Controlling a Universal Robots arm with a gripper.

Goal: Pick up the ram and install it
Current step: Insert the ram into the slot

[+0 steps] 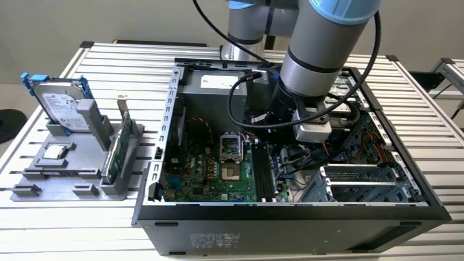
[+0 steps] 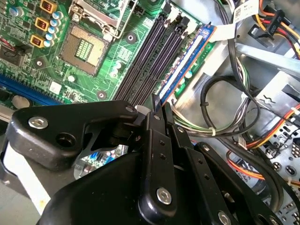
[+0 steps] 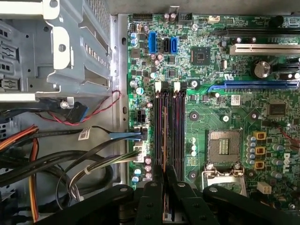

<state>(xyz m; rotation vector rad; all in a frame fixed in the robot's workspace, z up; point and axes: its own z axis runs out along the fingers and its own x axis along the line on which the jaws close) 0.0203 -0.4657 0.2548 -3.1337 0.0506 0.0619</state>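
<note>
The gripper (image 2: 154,101) is pinching the ram (image 2: 185,61) near its middle. The ram stands edge-down along the outermost black slot (image 3: 159,131), centre frame in the first wrist view. Judgement: keep it upright and press evenly until seated.

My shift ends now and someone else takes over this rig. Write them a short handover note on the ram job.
End effector: low inside the computer case, tip near the middle of the ram.
Ram: on edge along the outermost memory slot of the motherboard.
Done: ram picked up and brought to the slot.
Left: full seating cannot be confirmed from these views.
</note>
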